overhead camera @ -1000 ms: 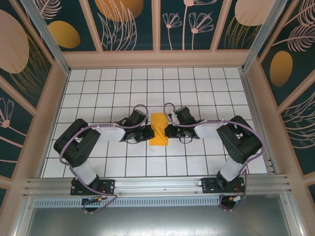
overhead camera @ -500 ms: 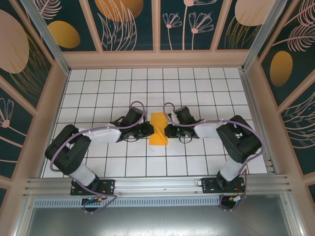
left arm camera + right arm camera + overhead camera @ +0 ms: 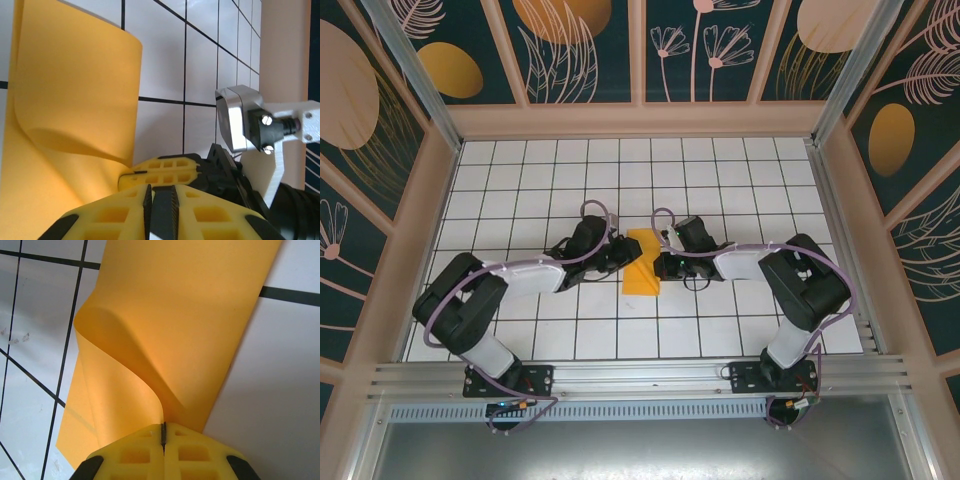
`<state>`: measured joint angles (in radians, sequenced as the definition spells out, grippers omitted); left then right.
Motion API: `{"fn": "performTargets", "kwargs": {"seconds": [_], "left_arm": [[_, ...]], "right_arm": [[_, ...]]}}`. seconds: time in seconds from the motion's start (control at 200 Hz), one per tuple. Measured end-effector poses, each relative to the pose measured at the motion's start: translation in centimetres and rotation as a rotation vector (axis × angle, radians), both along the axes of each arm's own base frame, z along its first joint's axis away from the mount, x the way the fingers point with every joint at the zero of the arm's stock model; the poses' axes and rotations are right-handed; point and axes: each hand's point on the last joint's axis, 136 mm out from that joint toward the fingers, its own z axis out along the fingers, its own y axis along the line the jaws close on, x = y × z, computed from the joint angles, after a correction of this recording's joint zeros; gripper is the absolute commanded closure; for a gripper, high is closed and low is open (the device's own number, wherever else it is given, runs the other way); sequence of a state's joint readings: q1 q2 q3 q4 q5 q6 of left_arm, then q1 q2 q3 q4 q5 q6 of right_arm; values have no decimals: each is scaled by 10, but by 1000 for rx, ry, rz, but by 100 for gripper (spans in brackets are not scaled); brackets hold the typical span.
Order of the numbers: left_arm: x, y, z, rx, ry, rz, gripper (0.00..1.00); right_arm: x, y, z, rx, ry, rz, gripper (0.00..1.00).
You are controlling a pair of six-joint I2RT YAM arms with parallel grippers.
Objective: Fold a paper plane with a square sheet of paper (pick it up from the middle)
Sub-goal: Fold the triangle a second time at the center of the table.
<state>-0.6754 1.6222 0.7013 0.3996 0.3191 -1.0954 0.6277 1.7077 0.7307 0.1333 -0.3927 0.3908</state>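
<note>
The square sheet of paper, plain orange-yellow, lies bowed on the white grid table between my two grippers. My right gripper is shut on the sheet's right edge. In the right wrist view the paper curls up and away from the pinched yellow jaws of that gripper. My left gripper is above the left part of the sheet. In its wrist view the left gripper has a narrow gap with nothing in it. The paper spreads to its left, and the right gripper's fingers clamp the sheet's edge ahead.
Wood-framed walls with dark leafy wallpaper enclose the table on three sides. An aluminium rail runs along the near edge by the arm bases. White tiles lie free behind the grippers and to both sides.
My left gripper has let go of the sheet and parted its jaws slightly, swinging a little up and back. The paper has relaxed and now hangs from the right gripper alone.
</note>
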Motion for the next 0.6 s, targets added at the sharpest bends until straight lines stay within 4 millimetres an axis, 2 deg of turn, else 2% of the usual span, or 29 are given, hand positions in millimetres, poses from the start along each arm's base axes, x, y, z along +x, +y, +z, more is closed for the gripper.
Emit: {"fn": "performTargets", "kwargs": {"seconds": [0.21, 0.395, 0.6], "left_arm": [[1, -4, -18, -16, 45, 8, 77], [0, -4, -32, -5, 76, 12, 77], [0, -3, -42, 11, 95, 19, 77]], "right_arm": [[0, 0, 0, 2, 1, 0, 99], [0, 0, 1, 11, 8, -5, 94], [-1, -7, 7, 84, 49, -35, 80]]}}
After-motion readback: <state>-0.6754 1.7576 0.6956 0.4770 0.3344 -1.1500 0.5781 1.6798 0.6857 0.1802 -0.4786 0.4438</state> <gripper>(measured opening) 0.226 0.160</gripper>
